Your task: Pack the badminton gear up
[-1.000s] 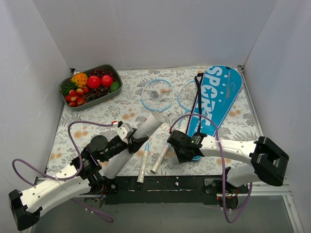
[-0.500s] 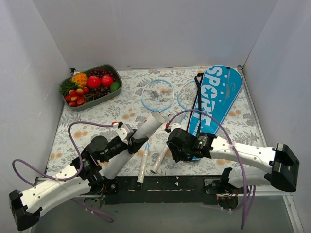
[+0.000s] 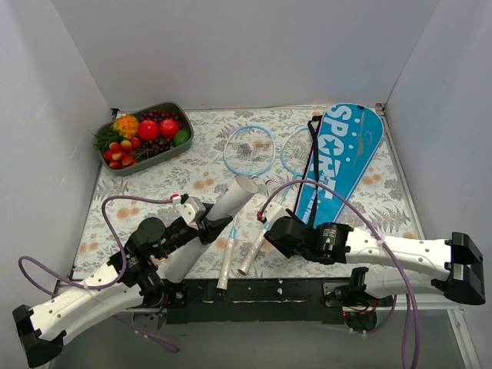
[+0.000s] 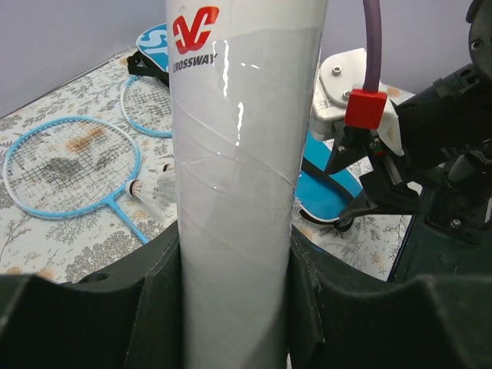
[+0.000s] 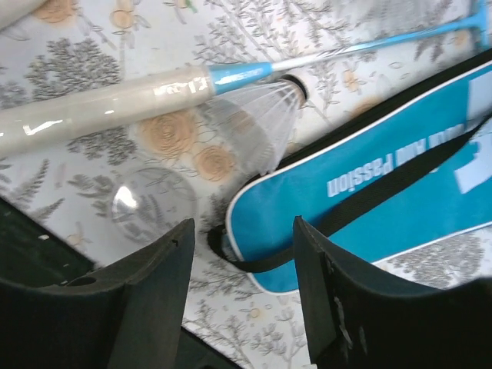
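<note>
My left gripper (image 3: 206, 228) is shut on the white shuttlecock tube (image 3: 223, 215), which is tilted with its open end toward the rackets; it fills the left wrist view (image 4: 242, 154) between the jaws (image 4: 234, 261). Two light-blue rackets (image 3: 250, 150) (image 3: 296, 152) lie in the middle, handles (image 3: 251, 254) pointing toward me. The blue SPORT bag (image 3: 342, 157) lies at the right. My right gripper (image 3: 278, 231) is open and empty over the bag's narrow end (image 5: 307, 223). A loose shuttlecock (image 5: 257, 123) lies by a racket handle (image 5: 100, 104).
A grey tray of fruit (image 3: 144, 137) stands at the back left. A clear round lid (image 5: 150, 204) lies on the flowered cloth near my right gripper. White walls close in the sides and back. A black base rail (image 3: 254, 292) runs along the near edge.
My right arm has lifted, and its gripper has shifted slightly toward the near edge by the bag's narrow end. My left gripper still holds the tube, shifted slightly.
</note>
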Available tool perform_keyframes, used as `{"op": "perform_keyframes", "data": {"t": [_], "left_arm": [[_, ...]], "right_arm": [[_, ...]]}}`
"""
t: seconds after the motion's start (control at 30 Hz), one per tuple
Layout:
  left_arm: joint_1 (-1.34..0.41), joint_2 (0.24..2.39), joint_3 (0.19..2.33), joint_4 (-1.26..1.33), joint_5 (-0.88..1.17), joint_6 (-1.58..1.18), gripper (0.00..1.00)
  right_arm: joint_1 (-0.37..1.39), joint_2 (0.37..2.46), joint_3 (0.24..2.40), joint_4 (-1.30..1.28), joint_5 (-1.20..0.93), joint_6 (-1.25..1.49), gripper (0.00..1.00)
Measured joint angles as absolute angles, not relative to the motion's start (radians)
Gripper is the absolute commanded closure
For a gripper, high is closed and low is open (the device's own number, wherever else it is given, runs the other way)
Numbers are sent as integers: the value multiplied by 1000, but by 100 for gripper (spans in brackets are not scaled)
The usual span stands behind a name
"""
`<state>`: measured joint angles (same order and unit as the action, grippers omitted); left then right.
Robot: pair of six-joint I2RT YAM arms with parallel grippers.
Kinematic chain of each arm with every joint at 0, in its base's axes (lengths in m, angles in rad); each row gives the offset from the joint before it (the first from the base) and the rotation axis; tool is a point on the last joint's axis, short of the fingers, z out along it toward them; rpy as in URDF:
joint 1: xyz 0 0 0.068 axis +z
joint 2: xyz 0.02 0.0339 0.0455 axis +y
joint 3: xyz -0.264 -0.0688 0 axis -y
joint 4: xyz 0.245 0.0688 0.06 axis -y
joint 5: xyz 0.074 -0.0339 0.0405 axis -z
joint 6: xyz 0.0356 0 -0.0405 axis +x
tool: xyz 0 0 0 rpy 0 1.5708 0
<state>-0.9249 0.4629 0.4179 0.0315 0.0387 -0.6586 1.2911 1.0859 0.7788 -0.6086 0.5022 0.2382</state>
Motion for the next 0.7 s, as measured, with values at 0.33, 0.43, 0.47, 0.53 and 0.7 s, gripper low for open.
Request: {"op": "perform_keyframes", "data": {"t": [0.33,0.43,0.47,0.53,0.7], "left_arm": [[-925,440,418,31,33,-657,100],[-925,434,418,32,33,-654,100],[-925,434,418,32,33,-653,100],[-925,434,417,32,33,-651,100],[-925,434,416,33,33,-651,100]], "right_arm": [[1295,1079,627,-346,602,-63,36],[1296,1085,616,-293,593,-112,37],[1296,1088,611,-270,593,-125,37],[1296,1100,601,-231,596,-147,38],[1296,1140,559,-159,597,-185,39]]}}
